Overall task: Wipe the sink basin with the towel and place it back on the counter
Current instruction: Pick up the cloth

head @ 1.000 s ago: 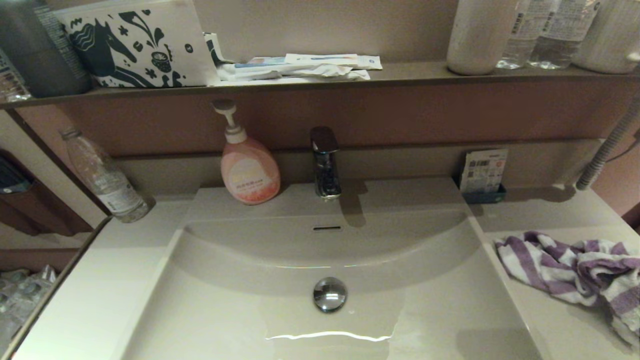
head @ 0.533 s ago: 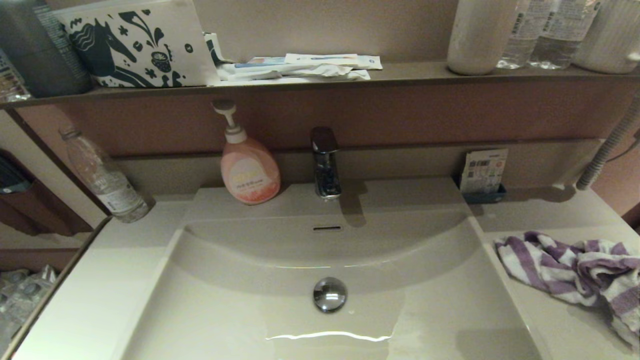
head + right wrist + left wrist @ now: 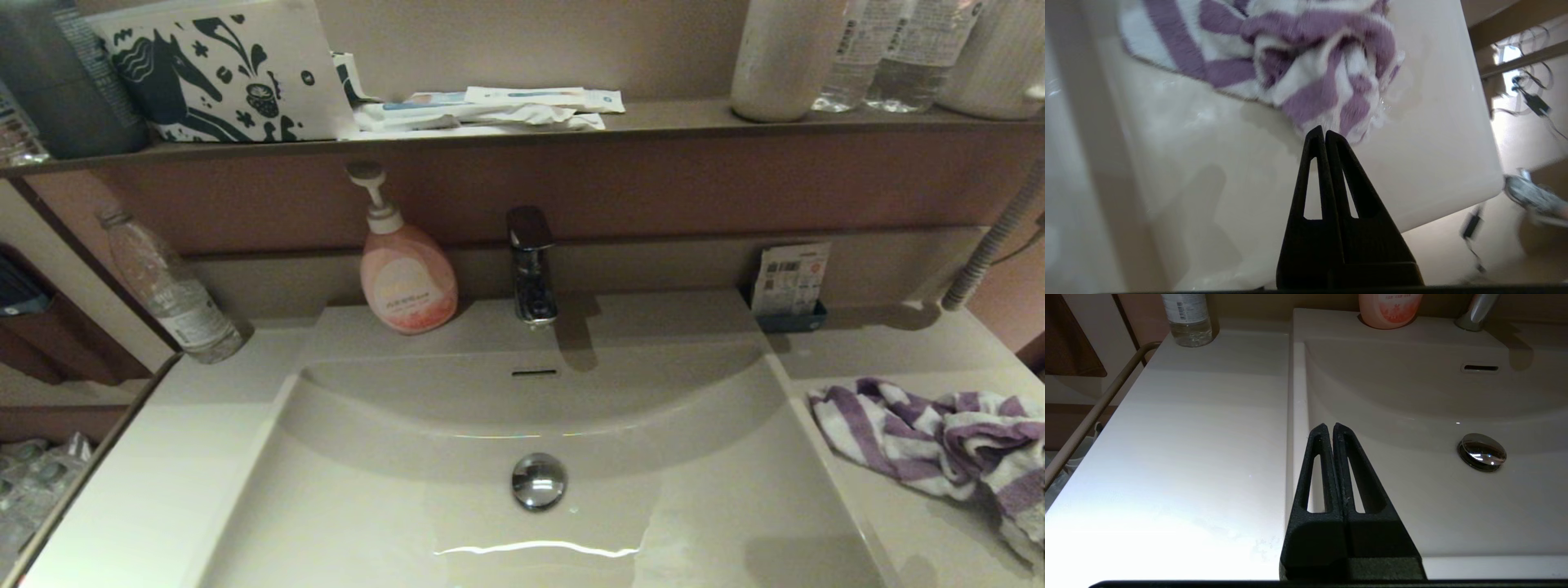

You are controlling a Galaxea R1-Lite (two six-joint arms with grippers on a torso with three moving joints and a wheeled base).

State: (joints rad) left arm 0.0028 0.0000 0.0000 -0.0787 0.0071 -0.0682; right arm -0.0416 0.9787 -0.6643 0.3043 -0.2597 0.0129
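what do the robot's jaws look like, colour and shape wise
Both the left gripper and the right gripper look alike: matte black, grainy plastic, each finger a long taper with a narrow slot cut through it, rising from a blocky black base. No markings or arm links show.

- A dark brown shelf (image 3: 653, 122) runs along the beige wall (image 3: 531, 41).
- A brown back panel (image 3: 653, 188) sits below it.
- Dim, warm light.

Towel (image 3: 939, 441) on worktop (image 3: 890, 351) right of sink basin (image 3: 367, 498); soap dispenser (image 3: 406, 273) and faucet (image 3: 532, 265) at far rim; bottle (image 3: 171, 290) far left.
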